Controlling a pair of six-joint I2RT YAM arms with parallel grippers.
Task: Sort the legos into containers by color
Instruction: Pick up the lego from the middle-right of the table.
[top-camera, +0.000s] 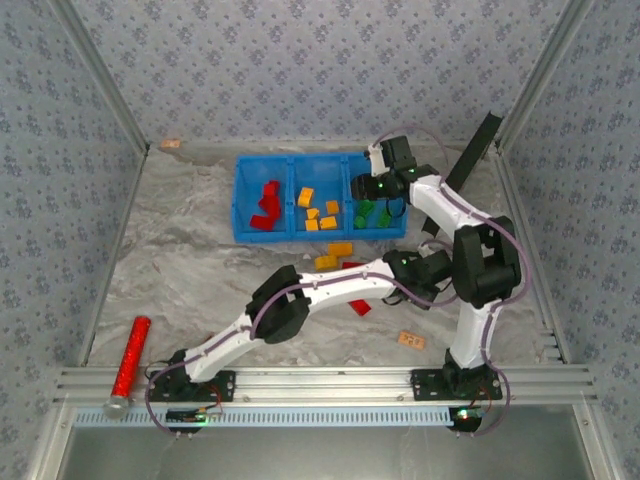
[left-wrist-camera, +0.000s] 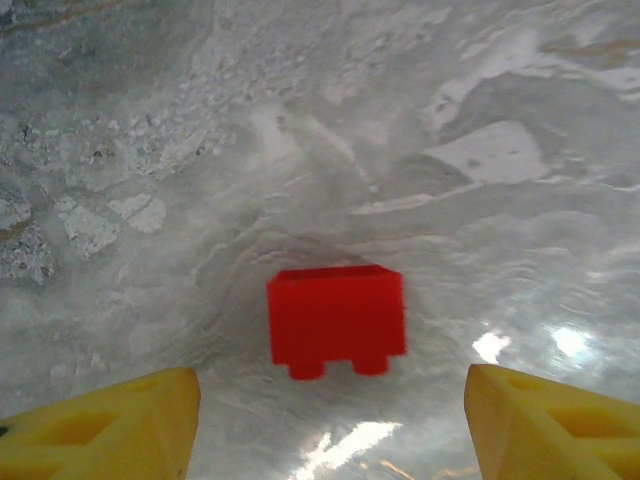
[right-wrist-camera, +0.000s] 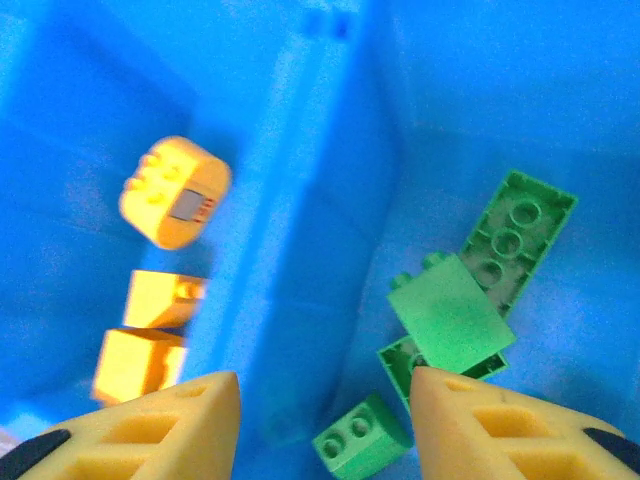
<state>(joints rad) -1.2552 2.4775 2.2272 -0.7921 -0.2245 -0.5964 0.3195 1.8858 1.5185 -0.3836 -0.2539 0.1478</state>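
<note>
boxy red lego (left-wrist-camera: 337, 320), two studs

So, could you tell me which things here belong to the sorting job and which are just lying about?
Job: tray, red bricks, orange bricks, green bricks, loose red brick, loose orange bricks.
Lying about: red cylinder, tan block, black strip.

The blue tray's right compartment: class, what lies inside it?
Inside the right compartment lie green legos, loosely piled. In the top view the right gripper hangs over its far part and covers it, so a full count cannot be given.
</note>
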